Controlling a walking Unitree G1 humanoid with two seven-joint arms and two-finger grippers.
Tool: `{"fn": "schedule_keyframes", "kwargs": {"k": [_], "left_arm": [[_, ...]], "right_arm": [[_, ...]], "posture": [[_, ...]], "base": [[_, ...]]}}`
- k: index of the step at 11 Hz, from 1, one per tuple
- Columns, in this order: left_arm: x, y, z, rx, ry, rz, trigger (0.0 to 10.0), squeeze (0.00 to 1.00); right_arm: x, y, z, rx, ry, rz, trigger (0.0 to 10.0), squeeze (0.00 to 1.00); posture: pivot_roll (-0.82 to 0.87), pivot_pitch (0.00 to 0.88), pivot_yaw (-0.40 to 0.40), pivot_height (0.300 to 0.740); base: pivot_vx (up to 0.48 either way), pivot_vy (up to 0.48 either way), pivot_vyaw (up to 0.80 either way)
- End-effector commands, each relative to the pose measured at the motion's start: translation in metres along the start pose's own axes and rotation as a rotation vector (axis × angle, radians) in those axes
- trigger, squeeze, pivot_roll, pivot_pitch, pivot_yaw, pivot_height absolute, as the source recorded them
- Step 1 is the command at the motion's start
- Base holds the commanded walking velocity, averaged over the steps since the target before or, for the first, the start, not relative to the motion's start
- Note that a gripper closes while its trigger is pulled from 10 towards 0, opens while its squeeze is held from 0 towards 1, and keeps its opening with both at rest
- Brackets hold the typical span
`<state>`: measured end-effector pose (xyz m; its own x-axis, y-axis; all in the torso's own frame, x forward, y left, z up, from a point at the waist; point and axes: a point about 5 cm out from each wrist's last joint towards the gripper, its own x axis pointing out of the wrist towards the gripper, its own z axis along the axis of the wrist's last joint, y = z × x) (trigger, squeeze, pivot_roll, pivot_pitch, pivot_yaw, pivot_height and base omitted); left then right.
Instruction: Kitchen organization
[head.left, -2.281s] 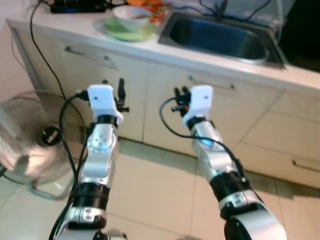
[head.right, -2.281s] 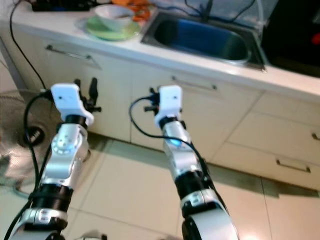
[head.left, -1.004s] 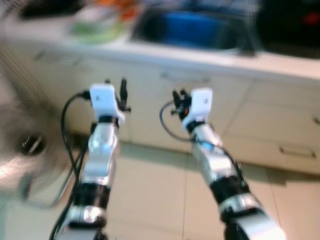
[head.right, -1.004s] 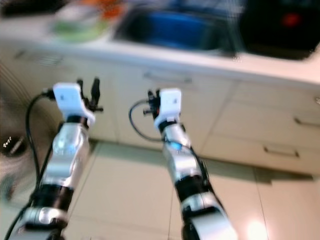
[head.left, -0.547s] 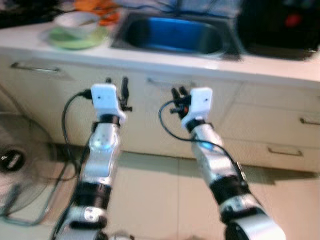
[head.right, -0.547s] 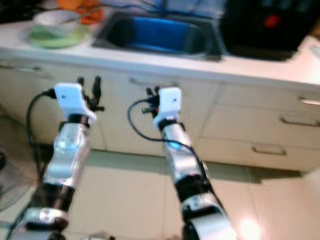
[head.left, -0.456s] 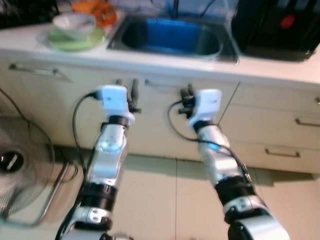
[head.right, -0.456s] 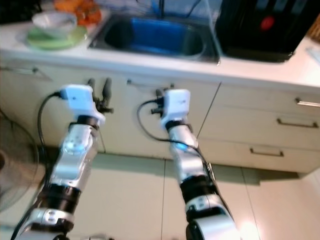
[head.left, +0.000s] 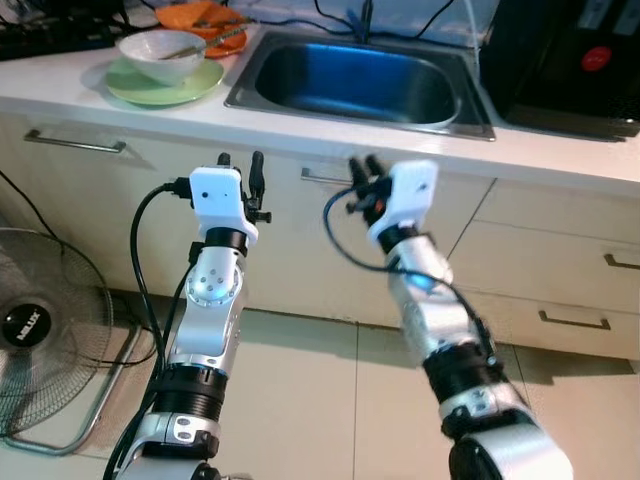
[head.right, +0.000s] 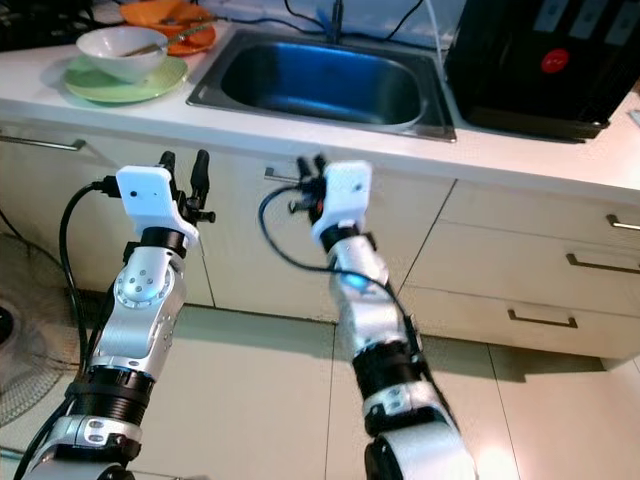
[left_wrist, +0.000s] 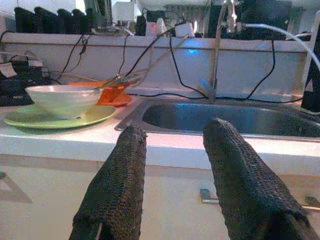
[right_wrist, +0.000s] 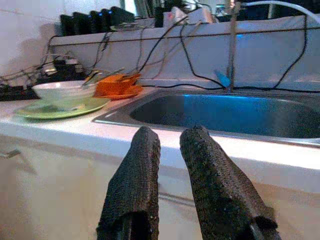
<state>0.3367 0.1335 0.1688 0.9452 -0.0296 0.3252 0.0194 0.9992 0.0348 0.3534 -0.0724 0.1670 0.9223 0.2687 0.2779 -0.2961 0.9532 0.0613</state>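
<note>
The robot stands in front of the counter (head.left: 300, 125), with both arms raised before the cabinet doors and nothing held. The left hand (head.left: 240, 170) is released, its two black fingers (left_wrist: 115, 190) clearly apart; the right hand (head.left: 362, 170) is also empty, its fingers separated by only a narrow gap. The things to organize are on the counter, left of the steel sink (head.left: 360, 80): a white bowl (head.left: 160, 55) resting on a green plate (head.left: 165, 85), with an orange dish (head.left: 200, 17) just behind them. Both hands are a little higher than the counter edge and well apart from the dishes. I judge the risk is here: if a hand goes straight forward, it passes over the counter top toward the dishes or the sink, and a careless reach can push the bowl off its plate.
</note>
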Motion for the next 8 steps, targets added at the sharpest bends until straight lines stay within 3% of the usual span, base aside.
{"fn": "schedule_keyframes", "kwargs": {"k": [1,2,8], "left_arm": [[0.0012,0.0018,0.0062,0.001,-0.028,0.014,10.0,0.00],[0.0010,0.0034,0.0058,0.000,-0.027,0.021,10.0,0.00],[0.0014,0.0056,0.0062,0.004,-0.025,0.040,10.0,0.00]], "right_arm": [[0.0011,-0.0100,0.0049,0.007,-0.018,-0.036,10.0,0.00],[0.0008,-0.0135,0.0054,0.005,-0.017,-0.044,10.0,0.00],[-0.0019,-0.0053,0.0052,-0.064,-0.030,0.006,10.0,0.00]], "posture": [[0.06,0.049,-0.057,0.740],[0.05,0.055,-0.053,0.740],[0.06,0.075,-0.062,0.740]], "base": [[0.304,0.000,0.00],[0.311,0.000,-0.80],[0.329,0.000,0.00]]}}
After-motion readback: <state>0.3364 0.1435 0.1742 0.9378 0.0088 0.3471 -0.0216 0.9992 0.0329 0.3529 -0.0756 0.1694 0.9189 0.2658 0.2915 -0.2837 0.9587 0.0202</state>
